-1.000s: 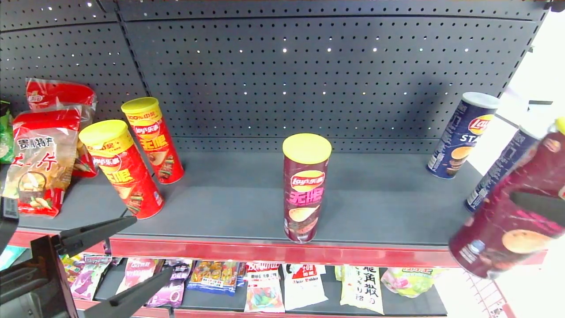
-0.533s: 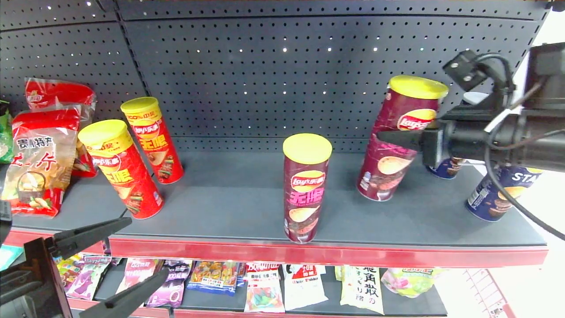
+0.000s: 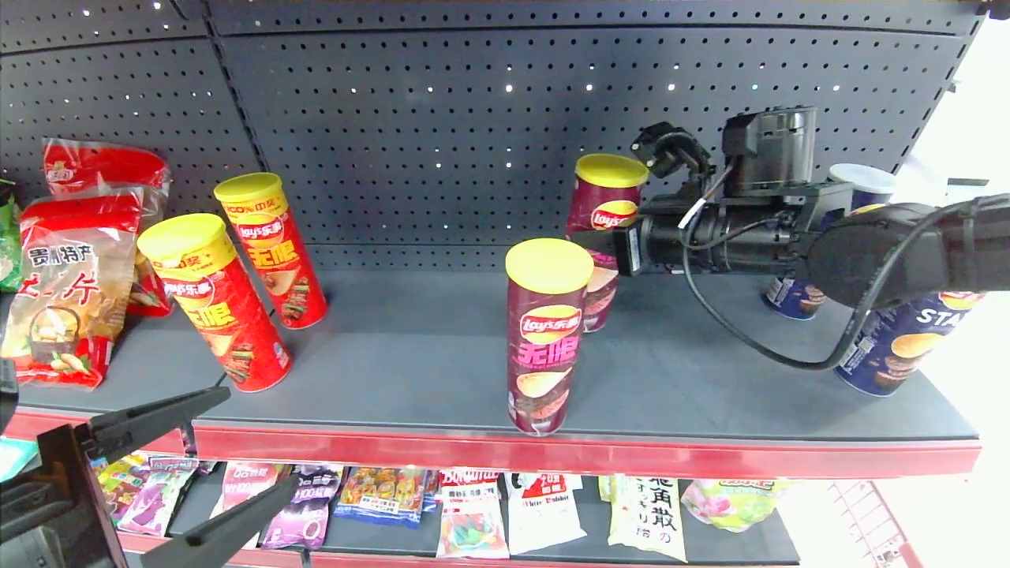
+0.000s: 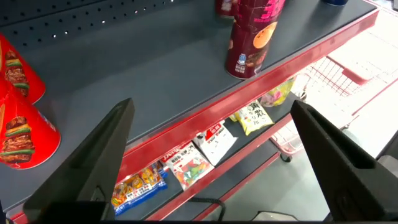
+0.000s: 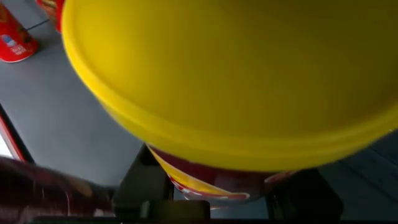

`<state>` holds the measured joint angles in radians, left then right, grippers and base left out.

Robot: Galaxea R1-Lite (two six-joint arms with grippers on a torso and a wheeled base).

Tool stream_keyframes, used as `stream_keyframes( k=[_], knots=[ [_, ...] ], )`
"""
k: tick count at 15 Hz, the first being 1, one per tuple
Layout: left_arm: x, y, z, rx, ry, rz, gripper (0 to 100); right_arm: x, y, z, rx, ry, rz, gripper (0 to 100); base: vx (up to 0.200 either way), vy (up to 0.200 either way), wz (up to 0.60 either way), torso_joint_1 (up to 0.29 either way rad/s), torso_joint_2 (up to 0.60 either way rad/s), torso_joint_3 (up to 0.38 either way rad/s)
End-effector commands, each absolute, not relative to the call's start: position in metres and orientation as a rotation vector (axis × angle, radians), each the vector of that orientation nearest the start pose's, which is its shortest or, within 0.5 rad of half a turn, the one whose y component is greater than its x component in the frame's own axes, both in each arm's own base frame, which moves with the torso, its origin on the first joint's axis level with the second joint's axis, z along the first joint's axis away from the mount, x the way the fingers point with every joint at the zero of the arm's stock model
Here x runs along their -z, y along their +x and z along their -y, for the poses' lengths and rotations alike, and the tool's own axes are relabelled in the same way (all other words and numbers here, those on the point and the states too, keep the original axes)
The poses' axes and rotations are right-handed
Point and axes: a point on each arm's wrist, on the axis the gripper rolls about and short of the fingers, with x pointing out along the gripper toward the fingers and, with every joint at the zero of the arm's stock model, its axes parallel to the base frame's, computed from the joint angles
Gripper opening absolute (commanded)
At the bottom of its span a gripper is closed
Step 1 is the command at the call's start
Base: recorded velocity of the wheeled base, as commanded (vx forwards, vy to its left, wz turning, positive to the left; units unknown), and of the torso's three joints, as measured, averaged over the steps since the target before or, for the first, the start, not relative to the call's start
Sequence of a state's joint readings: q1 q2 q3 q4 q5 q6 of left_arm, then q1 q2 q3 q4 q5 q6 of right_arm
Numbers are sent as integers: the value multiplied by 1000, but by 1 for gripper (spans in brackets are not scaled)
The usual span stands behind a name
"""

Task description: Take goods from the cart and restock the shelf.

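Note:
A maroon chip can with a yellow lid (image 3: pixel 606 207) stands near upright toward the back of the grey shelf (image 3: pixel 410 355), with my right gripper (image 3: pixel 601 241) shut on its middle. Whether its base touches the shelf I cannot tell. It is just behind and right of a matching maroon can (image 3: pixel 547 347) at the shelf's front edge. In the right wrist view the held can's lid (image 5: pixel 230 74) looms large, and dark fingers (image 5: pixel 142 182) flank its body. My left gripper (image 3: pixel 262 440) hangs open and empty below the shelf's left front, and its open gripper (image 4: pixel 212 106) faces the snack packets on the lower shelf.
Two red cans (image 3: pixel 209 304) (image 3: pixel 272 248) and red snack bags (image 3: pixel 67 292) stand at the left. Blue cans (image 3: pixel 899 339) (image 3: pixel 864 180) stand at the right behind my right arm. Snack packets (image 3: pixel 473 513) fill the lower shelf. A wire cart (image 4: pixel 348 68) sits to the right.
My right arm has carried the maroon can from the far right edge leftward over the shelf, to a spot behind the front can. The left gripper has barely shifted.

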<state>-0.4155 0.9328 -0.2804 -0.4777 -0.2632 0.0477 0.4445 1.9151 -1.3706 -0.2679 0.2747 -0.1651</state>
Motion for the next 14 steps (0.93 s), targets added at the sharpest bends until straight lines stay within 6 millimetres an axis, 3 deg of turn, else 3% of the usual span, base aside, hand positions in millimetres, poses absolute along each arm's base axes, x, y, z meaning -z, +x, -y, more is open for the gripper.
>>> stream_keyframes(
  k=[1, 14],
  knots=[
    [-177, 94, 48, 680, 59, -162, 100, -215, 359, -188, -761, -186, -243, 0, 0, 0, 0, 0, 0, 0],
    [-176, 93, 47, 674, 60, -162, 100, -200, 381, -197, -729, -183, -197, 0, 0, 0, 0, 0, 0, 0]
  ],
)
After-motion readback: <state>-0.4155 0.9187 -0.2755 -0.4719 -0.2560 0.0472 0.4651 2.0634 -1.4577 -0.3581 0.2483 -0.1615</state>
